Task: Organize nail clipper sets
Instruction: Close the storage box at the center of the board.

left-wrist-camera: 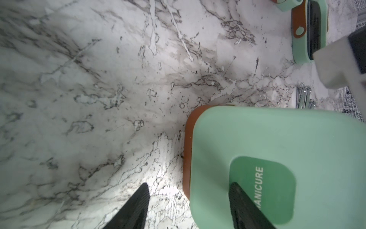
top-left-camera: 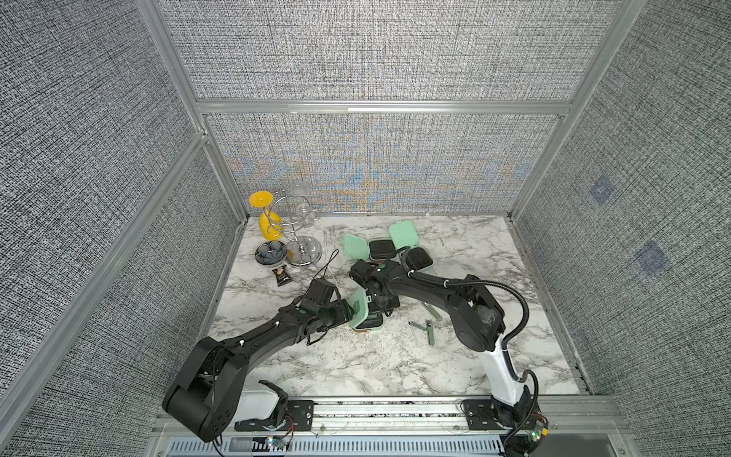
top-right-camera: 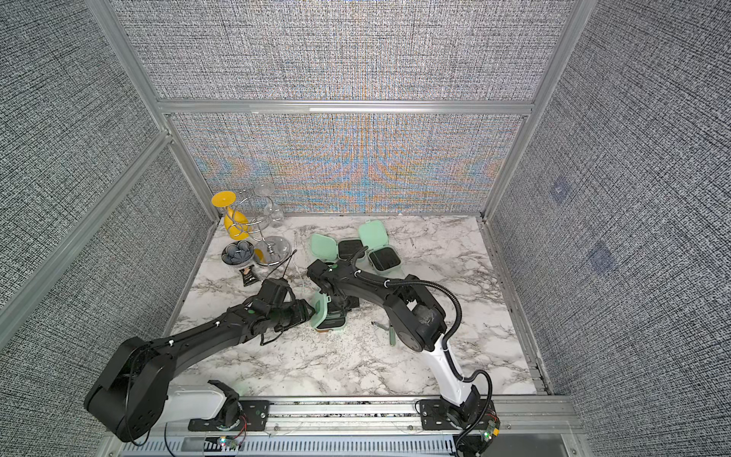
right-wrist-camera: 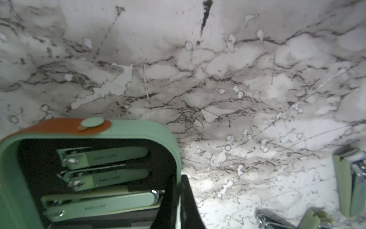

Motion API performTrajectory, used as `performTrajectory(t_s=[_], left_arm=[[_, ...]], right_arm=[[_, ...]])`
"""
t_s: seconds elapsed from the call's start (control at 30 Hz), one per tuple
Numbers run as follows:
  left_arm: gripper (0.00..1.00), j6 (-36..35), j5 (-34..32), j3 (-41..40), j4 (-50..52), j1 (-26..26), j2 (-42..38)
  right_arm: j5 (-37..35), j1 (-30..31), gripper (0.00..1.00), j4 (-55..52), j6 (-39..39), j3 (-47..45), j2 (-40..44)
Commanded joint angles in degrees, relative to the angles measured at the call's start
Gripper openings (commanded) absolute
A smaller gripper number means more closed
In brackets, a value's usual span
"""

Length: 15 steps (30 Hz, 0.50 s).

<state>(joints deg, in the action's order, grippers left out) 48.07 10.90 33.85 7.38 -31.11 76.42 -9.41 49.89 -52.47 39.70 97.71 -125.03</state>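
Mint-green plastic, hard-shelled and smooth: the open manicure case (top-left-camera: 368, 323) sits mid-counter (top-left-camera: 356, 368) between the arms. I judge it light and likely to skid, and its hinged lid (left-wrist-camera: 257, 138) will swing, so the base wall is the safer hold. The lid stands nearly upright on the side toward the left arm. The left pincer (left-wrist-camera: 190, 184) is spread wide, one finger lying on the lid's outer face. The right pincer (right-wrist-camera: 179, 178) is narrow and straddles the base wall; I cannot tell whether it pinches. Three clippers (right-wrist-camera: 103, 156) lie seated inside — slim, stiff, slippery metal, their long axes parallel to the strap-side wall (right-wrist-camera: 138, 126). Loose clippers (top-left-camera: 430, 332) lie beside the right arm.
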Motion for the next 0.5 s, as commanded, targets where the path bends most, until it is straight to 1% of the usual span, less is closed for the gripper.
performTrajectory(t_s=[0.0, 0.27, 0.47], left_arm=[[0.65, 0.09, -0.06, 0.30, -0.92, -0.26, 0.61], [0.65, -1.05, -3.20, 0.34, 3.58, -0.26, -2.59], [0.65, -1.84, -4.36, 1.00, 5.80, -0.26, -4.51]], right_arm=[[0.58, -0.22, 0.20, 0.01, 0.22, -1.00, 0.70], [0.53, -1.02, 0.37, 0.96, -0.24, -2.35, 3.14], [0.54, -1.28, 0.45, 1.21, -0.32, -2.85, 4.48]])
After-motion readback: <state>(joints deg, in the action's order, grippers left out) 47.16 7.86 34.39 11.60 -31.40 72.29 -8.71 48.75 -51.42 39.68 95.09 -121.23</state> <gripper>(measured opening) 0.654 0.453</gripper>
